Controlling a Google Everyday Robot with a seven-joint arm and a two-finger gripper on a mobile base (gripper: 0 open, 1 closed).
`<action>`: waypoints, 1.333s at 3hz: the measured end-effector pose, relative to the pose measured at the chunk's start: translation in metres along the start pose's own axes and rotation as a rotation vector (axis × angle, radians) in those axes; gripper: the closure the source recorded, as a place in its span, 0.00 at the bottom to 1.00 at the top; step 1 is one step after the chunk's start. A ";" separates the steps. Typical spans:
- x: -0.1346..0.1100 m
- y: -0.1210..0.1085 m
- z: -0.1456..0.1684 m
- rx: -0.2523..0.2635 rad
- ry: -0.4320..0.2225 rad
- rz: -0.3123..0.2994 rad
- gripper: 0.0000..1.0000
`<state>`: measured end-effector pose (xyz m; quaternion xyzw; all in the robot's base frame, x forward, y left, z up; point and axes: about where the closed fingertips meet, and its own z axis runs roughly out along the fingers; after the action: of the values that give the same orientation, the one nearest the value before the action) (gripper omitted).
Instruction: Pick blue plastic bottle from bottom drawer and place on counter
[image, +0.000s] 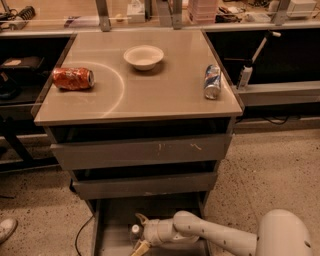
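The robot's white arm (215, 235) reaches into the lowest grey metal drawer (116, 225), which stands pulled out near the floor. There its claw (136, 233) has its two tan fingers spread apart, one on either side of the small clear plastic bottle with a white cap (134, 230); whether they touch it I cannot tell. On the glossy beige tabletop (165, 95) sit an orange soda can (73, 78) on its side, a white bowl (143, 56) and a blue-silver soda can (212, 81).
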<state>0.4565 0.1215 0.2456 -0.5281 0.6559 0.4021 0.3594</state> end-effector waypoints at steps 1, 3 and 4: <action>0.000 0.000 0.000 0.000 0.000 0.000 0.10; 0.000 0.000 0.000 0.000 0.000 0.000 0.52; 0.000 0.000 0.000 0.000 0.000 0.000 0.76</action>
<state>0.4563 0.1218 0.2454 -0.5280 0.6559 0.4024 0.3593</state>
